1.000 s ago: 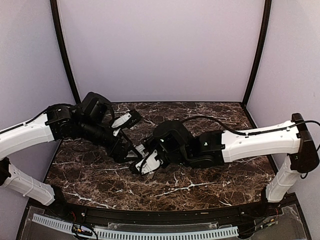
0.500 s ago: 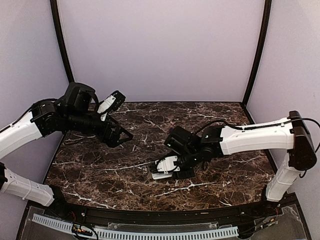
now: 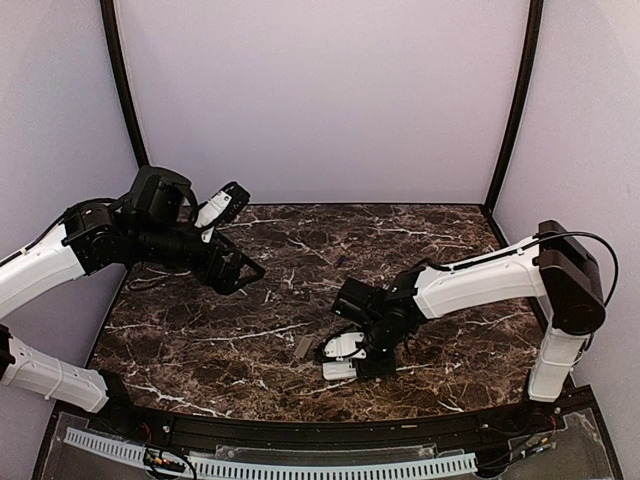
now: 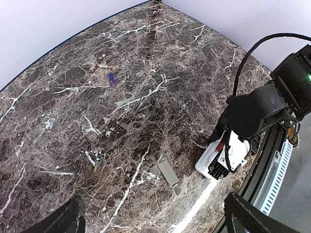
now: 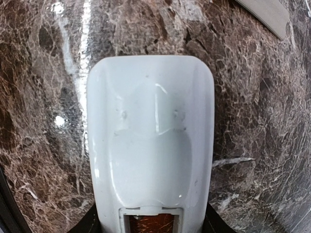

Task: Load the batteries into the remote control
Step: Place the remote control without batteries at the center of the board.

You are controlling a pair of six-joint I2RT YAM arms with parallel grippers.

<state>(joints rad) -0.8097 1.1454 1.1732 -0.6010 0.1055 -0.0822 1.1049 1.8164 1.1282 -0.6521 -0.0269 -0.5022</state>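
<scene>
My right gripper (image 3: 350, 352) is shut on the white remote control (image 5: 150, 141), held back side up low over the marble. Its battery slot (image 5: 150, 224) is open and shows orange inside. The remote also shows in the left wrist view (image 4: 210, 159) and in the top view (image 3: 337, 368). Two tiny batteries lie far off on the table, a purple one (image 4: 112, 79) and one with an orange end (image 4: 104, 66). My left gripper (image 3: 250, 272) is open and empty, raised at the left, with its fingers wide apart in its own view (image 4: 153, 208).
A small flat grey cover piece (image 4: 168, 173) lies on the marble just left of the remote; it also shows in the top view (image 3: 303, 347) and the right wrist view (image 5: 265, 12). The table's black front rail (image 3: 330, 435) is close in front of the remote.
The grippers were together at the table's middle. My left arm drew back up and left, then stayed still. My right gripper carried the remote toward the front edge. The grey cover now lies on the marble.
</scene>
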